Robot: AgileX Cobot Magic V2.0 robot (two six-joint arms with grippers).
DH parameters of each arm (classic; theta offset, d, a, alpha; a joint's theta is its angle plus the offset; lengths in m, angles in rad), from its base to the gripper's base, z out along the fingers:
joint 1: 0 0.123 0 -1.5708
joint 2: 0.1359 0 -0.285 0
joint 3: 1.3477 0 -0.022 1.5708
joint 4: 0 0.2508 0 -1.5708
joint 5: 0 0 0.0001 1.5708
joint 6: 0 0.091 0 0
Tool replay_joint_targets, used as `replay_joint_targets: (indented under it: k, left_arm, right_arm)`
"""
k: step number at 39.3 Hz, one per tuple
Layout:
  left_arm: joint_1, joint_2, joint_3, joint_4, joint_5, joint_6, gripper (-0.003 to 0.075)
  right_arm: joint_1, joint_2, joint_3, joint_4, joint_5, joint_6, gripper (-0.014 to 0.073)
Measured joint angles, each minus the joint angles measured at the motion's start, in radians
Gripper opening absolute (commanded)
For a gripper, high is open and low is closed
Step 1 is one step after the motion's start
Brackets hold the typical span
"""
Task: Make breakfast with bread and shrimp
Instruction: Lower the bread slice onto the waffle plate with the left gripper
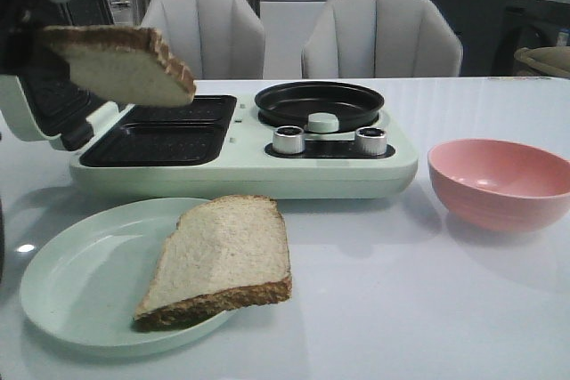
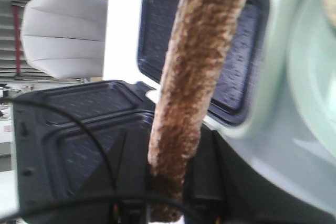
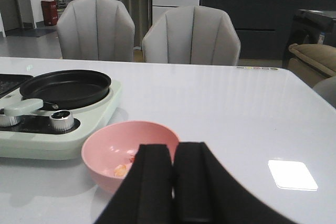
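Note:
One bread slice (image 1: 125, 64) hangs in the air above the open sandwich plates (image 1: 160, 135) of the breakfast maker, tilted down to the right. My left gripper (image 2: 167, 182) is shut on its crust edge (image 2: 194, 77). A second bread slice (image 1: 223, 260) lies on the pale green plate (image 1: 71, 291), overhanging the plate's right rim. The shrimp (image 3: 122, 169) lie in the pink bowl (image 3: 105, 150), partly hidden behind my right gripper (image 3: 174, 153). That gripper is shut with nothing in it, just on the near side of the bowl, and does not show in the front view.
The pale green breakfast maker (image 1: 356, 171) stands mid-table with its lid (image 1: 44, 104) open to the left, a round black pan (image 1: 319, 104) and two metal knobs (image 1: 289, 140). The pink bowl (image 1: 499, 180) sits to its right. Two grey chairs (image 1: 383, 37) stand behind the table.

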Motion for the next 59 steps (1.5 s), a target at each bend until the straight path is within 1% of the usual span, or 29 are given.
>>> replay_joint_targets:
  k: [12, 19, 26, 33, 39, 47, 51, 57, 59]
  left_arm:
    - [0.173, 0.224, -0.257, 0.028, -0.081, 0.000, 0.0166]
    - [0.247, 0.361, -0.400, 0.036, -0.139, 0.000, 0.0166]
    - [0.270, 0.484, -0.519, 0.051, -0.159, 0.000, 0.0166]
    - [0.276, 0.590, -0.597, 0.061, -0.179, 0.000, 0.0166]
    - [0.278, 0.656, -0.613, 0.063, -0.184, 0.000, 0.0166]
    - [0.281, 0.695, -0.613, 0.065, -0.186, -0.008, 0.0171]
    - [0.281, 0.704, -0.614, 0.065, -0.186, -0.018, 0.0218]
    - [0.281, 0.704, -0.609, 0.065, -0.186, -0.038, 0.0373]
    - [0.284, 0.706, -0.605, 0.065, -0.188, -0.042, 0.0443]
  right_arm:
    - [0.000, 0.000, 0.000, 0.000, 0.000, 0.000, 0.0153]
    - [0.000, 0.000, 0.000, 0.000, 0.000, 0.000, 0.0153]
    - [0.000, 0.000, 0.000, 0.000, 0.000, 0.000, 0.0153]
    - [0.000, 0.000, 0.000, 0.000, 0.000, 0.000, 0.0153]
    - [0.000, 0.000, 0.000, 0.000, 0.000, 0.000, 0.0153]
    - [0.000, 0.000, 0.000, 0.000, 0.000, 0.000, 0.0153]
    - [0.000, 0.000, 0.000, 0.000, 0.000, 0.000, 0.0153]
    - [0.000, 0.000, 0.000, 0.000, 0.000, 0.000, 0.0153]
    - [0.000, 0.000, 0.000, 0.000, 0.000, 0.000, 0.0153]
